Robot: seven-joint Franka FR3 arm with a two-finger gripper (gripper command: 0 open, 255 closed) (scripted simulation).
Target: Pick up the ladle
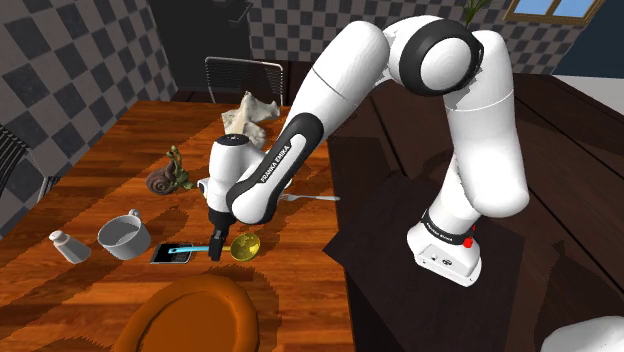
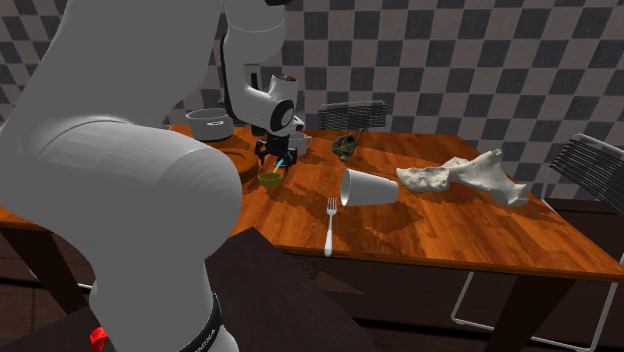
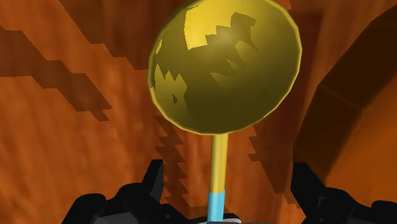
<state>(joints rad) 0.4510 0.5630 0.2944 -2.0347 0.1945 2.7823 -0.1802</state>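
Observation:
The ladle lies flat on the wooden table [image 1: 120, 140]. Its golden bowl [image 1: 243, 246] [image 3: 224, 67] [image 2: 270, 180] runs into a thin golden stem, then a light blue handle [image 1: 180, 250] [image 3: 216, 205]. My black gripper [image 1: 217, 244] [image 3: 229, 177] [image 2: 275, 157] points straight down over the handle, close behind the bowl. It is open: the two fingers [image 3: 153, 181] stand well apart on either side of the stem and touch nothing. The far end of the handle is hidden under the hand in the wrist view.
A white mug [image 1: 123, 236] and a small shaker [image 1: 64, 245] stand beside the handle end. A snail figure [image 1: 168, 178], a fork [image 1: 310, 198], a tipped white cup [image 2: 368, 187] and a crumpled white object [image 2: 465, 177] lie further off. A round orange dish [image 1: 190, 315] sits near the front edge.

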